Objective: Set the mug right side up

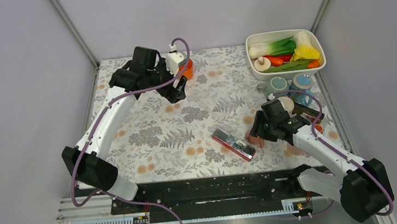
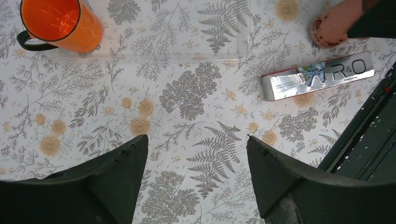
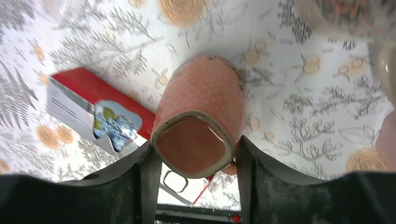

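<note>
The pink dotted mug (image 3: 201, 116) is between my right gripper's (image 3: 194, 142) fingers, tilted, with one pale-rimmed end facing the wrist camera. The gripper is shut on its sides. In the top view the mug (image 1: 254, 138) sits low over the table at the right gripper (image 1: 258, 131), mostly hidden by it. It also shows at the top right of the left wrist view (image 2: 334, 25). My left gripper (image 2: 196, 137) is open and empty above the patterned cloth, near the orange mug.
An orange mug (image 1: 185, 69) stands upright by the left gripper, also seen in the left wrist view (image 2: 60, 21). A red and silver toothpaste box (image 1: 234, 144) lies just left of the pink mug. A white bin of vegetables (image 1: 287, 73) and two teal cups (image 1: 277, 85) are at the back right.
</note>
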Robot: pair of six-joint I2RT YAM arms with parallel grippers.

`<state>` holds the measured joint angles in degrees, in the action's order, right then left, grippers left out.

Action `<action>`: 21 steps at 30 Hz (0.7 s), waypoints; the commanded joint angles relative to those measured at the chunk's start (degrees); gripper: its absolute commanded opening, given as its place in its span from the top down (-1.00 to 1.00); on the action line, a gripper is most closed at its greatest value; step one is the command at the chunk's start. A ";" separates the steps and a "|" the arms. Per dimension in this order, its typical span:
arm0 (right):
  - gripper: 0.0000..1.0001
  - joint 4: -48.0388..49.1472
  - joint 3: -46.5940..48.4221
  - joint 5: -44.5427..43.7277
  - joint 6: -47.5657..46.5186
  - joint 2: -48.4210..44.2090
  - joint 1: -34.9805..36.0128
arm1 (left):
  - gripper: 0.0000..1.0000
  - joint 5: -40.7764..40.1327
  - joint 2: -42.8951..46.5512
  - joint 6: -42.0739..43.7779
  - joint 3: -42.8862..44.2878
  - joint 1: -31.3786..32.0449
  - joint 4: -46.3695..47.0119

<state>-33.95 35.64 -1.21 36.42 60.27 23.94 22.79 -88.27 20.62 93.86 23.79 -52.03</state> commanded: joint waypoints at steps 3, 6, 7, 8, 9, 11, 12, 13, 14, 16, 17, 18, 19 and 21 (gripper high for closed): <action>0.06 5.17 -3.15 -4.63 2.23 1.22 0.06 | -0.59 4.16 1.74 -2.11 -0.88 -0.12 3.11; -0.14 5.17 -3.44 -5.49 1.57 1.66 0.09 | -0.59 4.82 1.73 -2.25 -0.81 -0.07 3.05; -0.14 5.14 -3.30 -5.77 1.07 1.93 0.07 | -0.59 4.91 1.70 -2.25 -0.82 -0.06 3.05; -0.14 5.17 -2.95 -6.08 0.68 2.23 0.10 | -0.59 4.88 1.61 -2.30 -0.81 -0.06 3.12; -0.17 5.15 -2.49 -6.20 0.27 2.69 0.06 | -0.59 4.83 1.58 -2.27 -0.85 -0.06 3.03; -0.31 4.92 -1.31 -6.49 -0.41 3.84 0.05 | -0.59 4.64 1.59 -2.25 -0.90 -0.06 3.01; -0.35 4.83 -0.82 -6.47 -0.74 4.38 0.07 | -0.59 4.50 1.50 -2.18 -0.96 -0.06 3.06; -0.38 4.88 -0.17 -6.25 -1.04 5.05 0.05 | -0.59 4.51 1.50 -2.17 -0.94 -0.08 3.09; -0.41 4.93 0.33 -5.99 -1.51 5.74 0.05 | -0.59 4.47 1.50 -2.09 -0.90 -0.06 3.07; -0.48 4.88 1.51 -5.58 -2.40 7.62 0.06 | -0.59 4.21 1.44 -2.00 -0.75 -0.08 3.00; -0.51 4.91 1.94 -5.37 -2.95 8.58 0.07 | -0.59 4.06 1.40 -1.92 -0.66 -0.06 3.07; -0.57 4.85 2.50 -5.08 -3.43 9.63 0.05 | -0.59 3.96 1.47 -1.90 -0.62 -0.06 3.06; -0.63 4.89 2.81 -4.58 -3.77 10.11 0.07 | -0.59 3.94 1.47 -1.90 -0.61 -0.06 3.07; -0.72 5.01 2.95 -3.33 -4.50 9.80 0.08 | -0.59 3.67 1.55 -1.90 -0.55 -0.08 3.07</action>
<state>-26.96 36.38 -4.97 34.57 69.47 23.94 25.52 -87.74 19.03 93.12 23.79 -50.94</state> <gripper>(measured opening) 0.821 0.798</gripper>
